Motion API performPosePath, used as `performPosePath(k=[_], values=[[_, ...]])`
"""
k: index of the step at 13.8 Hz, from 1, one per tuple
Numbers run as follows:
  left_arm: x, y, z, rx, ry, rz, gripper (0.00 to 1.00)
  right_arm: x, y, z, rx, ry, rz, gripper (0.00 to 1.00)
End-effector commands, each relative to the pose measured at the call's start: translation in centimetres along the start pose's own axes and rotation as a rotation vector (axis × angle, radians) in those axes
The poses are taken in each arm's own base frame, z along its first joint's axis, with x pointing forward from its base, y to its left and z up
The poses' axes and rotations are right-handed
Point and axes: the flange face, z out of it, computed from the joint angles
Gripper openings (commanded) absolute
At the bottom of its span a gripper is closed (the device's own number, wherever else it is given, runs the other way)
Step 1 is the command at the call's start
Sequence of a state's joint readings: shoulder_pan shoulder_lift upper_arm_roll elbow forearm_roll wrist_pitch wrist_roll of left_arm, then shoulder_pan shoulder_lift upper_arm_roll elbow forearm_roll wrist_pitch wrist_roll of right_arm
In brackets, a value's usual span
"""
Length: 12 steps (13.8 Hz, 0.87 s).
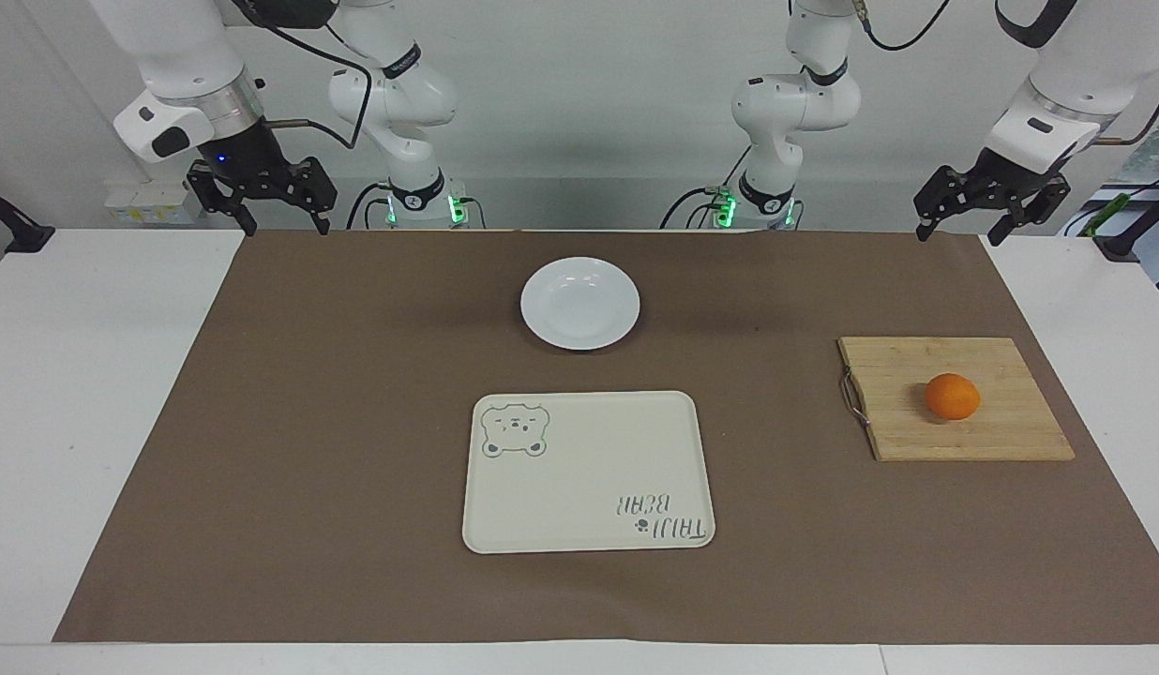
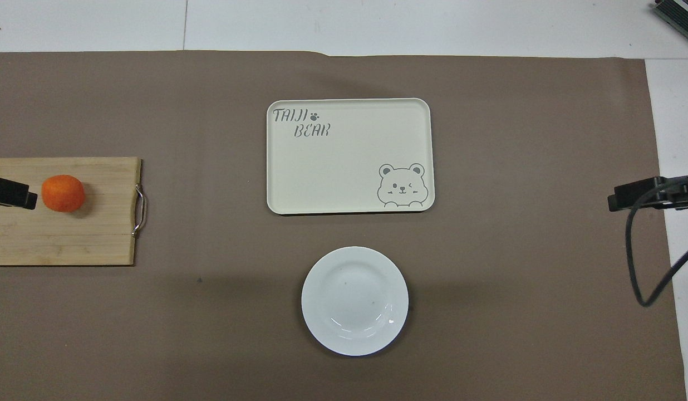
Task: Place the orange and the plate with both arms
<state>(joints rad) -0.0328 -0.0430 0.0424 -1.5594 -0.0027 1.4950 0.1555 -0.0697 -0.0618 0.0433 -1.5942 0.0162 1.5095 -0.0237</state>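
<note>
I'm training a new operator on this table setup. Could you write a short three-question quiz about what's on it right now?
1. True or false: the orange lies on the cutting board.
2. Which is nearer to the robots, the plate or the tray?
3. Does the left gripper or the right gripper hold anything?

Key: 1 true. 2 the plate. 3 neither; both hang open and empty high above the table's left and right sides.
</note>
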Motion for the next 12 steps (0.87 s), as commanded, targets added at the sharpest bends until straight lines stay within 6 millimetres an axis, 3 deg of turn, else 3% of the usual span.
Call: performPosePath(k=[1,4,6,8,12], values=[[-0.7,-1.0,-0.5,-0.007,0.003,-0.015,1.0,-0.5,0.2,-0.4,-0.003,-0.003,-0.016,1.0],[-0.4,-1.4,-0.2,-0.006,0.009,-0.012,1.0,-0.5,0.2,-0.4,-0.003,-0.003,-0.016,1.0],[-0.1,-2.9,1.5,-0.006,0.008,-0.034,1.0,-0.5,0.2,-0.4,-0.003,-0.002,-0.016,1.0],[0.7,-3.1,2.3,-0.001,0.035,-0.033,1.0,-0.5,0.2,-0.4,-0.003,-0.003,-0.016,1.0],[3.3,-5.3,6.7,0.011,0.068,-0.04,1.0,-0.5,0.2,-0.4,-0.003,-0.003,-0.016,1.0]])
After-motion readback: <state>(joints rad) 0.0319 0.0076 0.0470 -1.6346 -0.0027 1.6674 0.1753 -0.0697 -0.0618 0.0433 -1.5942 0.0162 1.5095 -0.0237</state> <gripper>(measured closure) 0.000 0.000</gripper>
